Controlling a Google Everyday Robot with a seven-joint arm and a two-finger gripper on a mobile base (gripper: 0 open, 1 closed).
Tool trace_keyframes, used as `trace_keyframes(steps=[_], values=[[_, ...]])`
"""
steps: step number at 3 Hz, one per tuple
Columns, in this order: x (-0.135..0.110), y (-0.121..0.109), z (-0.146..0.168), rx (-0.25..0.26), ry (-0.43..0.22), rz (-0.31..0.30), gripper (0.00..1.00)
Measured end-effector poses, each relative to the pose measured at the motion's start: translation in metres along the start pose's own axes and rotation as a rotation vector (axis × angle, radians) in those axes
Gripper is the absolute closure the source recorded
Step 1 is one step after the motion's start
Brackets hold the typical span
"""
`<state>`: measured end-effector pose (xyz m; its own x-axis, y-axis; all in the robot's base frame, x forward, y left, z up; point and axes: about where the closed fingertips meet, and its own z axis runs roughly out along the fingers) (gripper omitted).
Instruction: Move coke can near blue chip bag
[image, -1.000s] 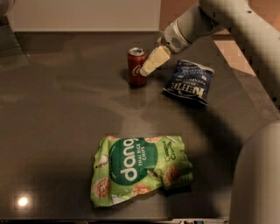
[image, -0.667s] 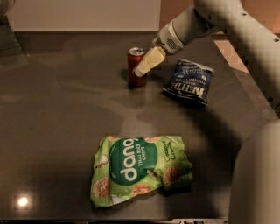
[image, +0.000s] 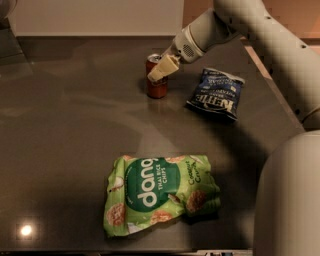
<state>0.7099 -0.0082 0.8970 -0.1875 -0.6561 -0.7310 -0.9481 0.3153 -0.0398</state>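
The coke can (image: 156, 86) stands upright on the dark tabletop (image: 65, 125), directly behind the claw (image: 162, 68); open or closed, I cannot tell. Below the claw in view lies a green "dang Thai Rice Chips" bag (image: 159, 192). To the claw's right in view lies the blue chip bag (image: 216, 94), lettered "Kettle".
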Motion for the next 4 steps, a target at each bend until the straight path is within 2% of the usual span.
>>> trace_keyframes(steps=[1, 2, 3, 4], values=[[-0.004, 0.004, -0.002, -0.012, -0.017, -0.004, 0.63], [-0.006, 0.005, -0.019, 0.007, -0.029, 0.001, 0.86], [0.004, -0.005, -0.043, 0.051, -0.043, 0.031, 1.0], [0.02, -0.014, -0.058, 0.079, -0.053, 0.073, 1.0]])
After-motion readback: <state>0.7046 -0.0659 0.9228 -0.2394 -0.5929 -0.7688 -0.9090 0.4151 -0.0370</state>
